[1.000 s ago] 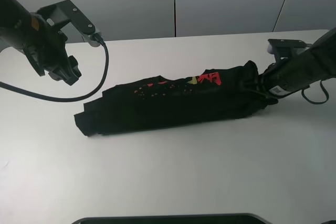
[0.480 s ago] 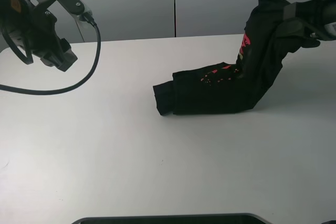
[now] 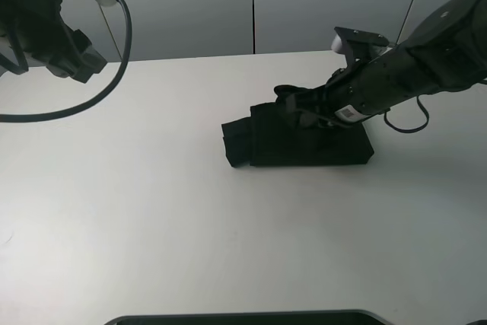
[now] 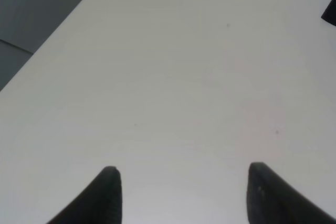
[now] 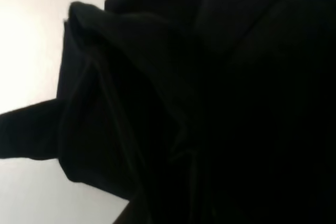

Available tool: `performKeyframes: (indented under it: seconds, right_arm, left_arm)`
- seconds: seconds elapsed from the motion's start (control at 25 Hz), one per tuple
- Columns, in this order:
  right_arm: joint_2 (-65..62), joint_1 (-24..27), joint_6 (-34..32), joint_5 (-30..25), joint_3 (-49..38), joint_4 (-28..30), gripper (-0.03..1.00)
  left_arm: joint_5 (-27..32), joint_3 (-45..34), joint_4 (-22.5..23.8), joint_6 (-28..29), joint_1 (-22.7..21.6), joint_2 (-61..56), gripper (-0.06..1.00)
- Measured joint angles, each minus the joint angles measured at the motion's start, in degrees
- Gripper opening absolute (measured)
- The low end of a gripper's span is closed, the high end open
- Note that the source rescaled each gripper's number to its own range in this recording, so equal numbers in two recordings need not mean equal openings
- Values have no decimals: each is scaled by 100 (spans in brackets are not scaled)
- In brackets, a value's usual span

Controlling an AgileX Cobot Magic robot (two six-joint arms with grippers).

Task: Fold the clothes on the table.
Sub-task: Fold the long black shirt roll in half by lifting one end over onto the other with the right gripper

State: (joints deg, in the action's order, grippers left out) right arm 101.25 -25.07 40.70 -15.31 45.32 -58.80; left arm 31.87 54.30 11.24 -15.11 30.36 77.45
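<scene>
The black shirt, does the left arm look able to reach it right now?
Probably yes: the left claw hangs open above the table, with nothing between it and the near end of the shirt. The right claw grips the other end.

Behind the white desk (image 3: 152, 249), pale grey wall panels (image 3: 183, 5) meet at thin dark vertical seams (image 3: 253, 5); the light is soft and even.

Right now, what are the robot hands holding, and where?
Left gripper: open, empty. Right gripper holds the T-shirt's folded-over end.
</scene>
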Motion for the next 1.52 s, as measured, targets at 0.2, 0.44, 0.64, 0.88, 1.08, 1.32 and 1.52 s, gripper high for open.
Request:
performKeyframes:
  seconds: [0.2,0.44,0.64,0.88,1.08,1.32,1.52]
  right_arm:
    - [846,-485,39,-335,855,-245,12]
    - [1052,-856,408,-1062,1626,-377,58]
    - [1052,-1132,1638,-1915,1901,-1331,77]
    - [1039,-1199,2570,-1904,1908,-1688,77]
    - [780,-1045,1307,-1408,1908,-49,77]
    - [511,-983,-1066,-1491,1908,2433,77]
    - [547,-960,-2660,-1864,1908,4170,77]
  left_arm:
    - [12,0,-50,0,0,-314,68]
    - [44,0,-50,0,0,-533,68]
    - [48,0,-50,0,0,-556,68]
    - [71,0,-50,0,0,-652,68]
    - [243,0,44,0,0,-972,68]
    - [506,0,401,0,0,-1634,68]
    - [602,0,667,0,0,-2367,68]
